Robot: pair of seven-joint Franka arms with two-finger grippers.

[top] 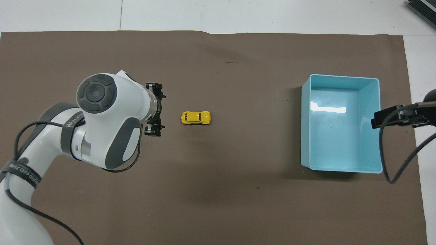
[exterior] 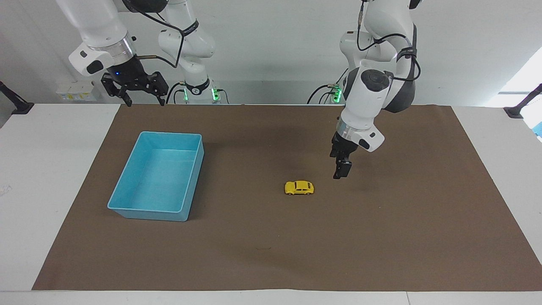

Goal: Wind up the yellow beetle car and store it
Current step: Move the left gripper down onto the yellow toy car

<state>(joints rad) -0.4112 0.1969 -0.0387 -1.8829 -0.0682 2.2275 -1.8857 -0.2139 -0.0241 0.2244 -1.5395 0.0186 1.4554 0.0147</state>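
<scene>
Glossy rounded yellow beetle car (exterior: 299, 187) on matte brown paper mat (exterior: 381, 237); left claw (exterior: 341, 173) beside it, fingers apart; right claw (exterior: 142, 101) spread above the mat's edge.

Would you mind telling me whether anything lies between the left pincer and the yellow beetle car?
Nothing visible does: only bare brown mat separates the open left pincer from the yellow beetle car.

The yellow beetle car (exterior: 299, 187) looks glossy and smooth, the light blue bin (top: 371, 163) shiny plastic (a bright glare on its floor), and the brown mat (exterior: 381, 237) matt, paper-like.
</scene>
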